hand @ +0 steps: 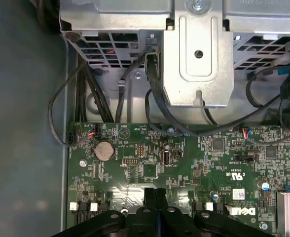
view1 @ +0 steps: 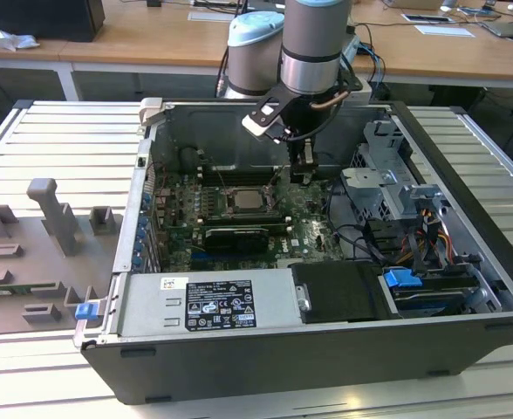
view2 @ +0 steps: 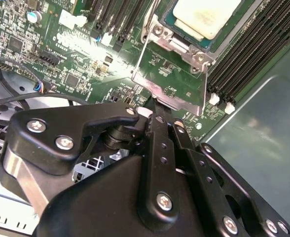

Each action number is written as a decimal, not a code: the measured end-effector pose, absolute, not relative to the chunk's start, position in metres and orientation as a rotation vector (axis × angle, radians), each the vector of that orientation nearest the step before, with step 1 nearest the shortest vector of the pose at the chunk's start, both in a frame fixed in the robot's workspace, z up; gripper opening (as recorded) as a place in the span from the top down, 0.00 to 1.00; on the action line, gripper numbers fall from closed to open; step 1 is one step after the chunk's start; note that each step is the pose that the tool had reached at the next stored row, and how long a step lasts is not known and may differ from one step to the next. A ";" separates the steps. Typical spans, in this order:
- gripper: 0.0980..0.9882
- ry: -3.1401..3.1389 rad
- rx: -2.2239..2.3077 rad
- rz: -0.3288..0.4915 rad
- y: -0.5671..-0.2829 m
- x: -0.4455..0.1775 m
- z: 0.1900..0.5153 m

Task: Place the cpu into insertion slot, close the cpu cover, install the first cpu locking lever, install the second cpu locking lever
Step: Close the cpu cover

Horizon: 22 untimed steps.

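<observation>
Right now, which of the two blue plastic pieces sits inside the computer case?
The blue tab at the exterior view's right, within the case walls. The blue clip sits outside them, by the grey fixtures at the exterior view's left.

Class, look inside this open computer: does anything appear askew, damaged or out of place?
Nothing looks damaged. The cpu sits in the insertion slot, but the cpu cover stands tilted up off it instead of lying flat, with the gripper by its edge.

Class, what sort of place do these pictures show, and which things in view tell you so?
Probably a robotics lab or workshop: a robot arm reaches into an open computer case lying on a ribbed metal bench, and office desks with papers stand behind.
</observation>
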<state>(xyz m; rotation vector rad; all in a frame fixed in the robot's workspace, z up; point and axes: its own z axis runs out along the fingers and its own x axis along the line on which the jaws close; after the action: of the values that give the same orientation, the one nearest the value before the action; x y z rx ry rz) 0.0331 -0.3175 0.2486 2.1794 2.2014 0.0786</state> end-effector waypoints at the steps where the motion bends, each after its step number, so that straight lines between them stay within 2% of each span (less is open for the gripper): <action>1: 0.99 2.201 2.179 0.079 -0.318 0.033 0.249; 17: 0.99 2.202 2.179 0.079 -0.317 -0.004 0.246; 22: 0.99 2.202 2.180 0.078 -0.317 -0.011 0.235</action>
<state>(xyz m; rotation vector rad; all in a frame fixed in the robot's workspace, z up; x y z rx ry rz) -0.0106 -0.3174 0.2351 2.1798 2.2018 0.0777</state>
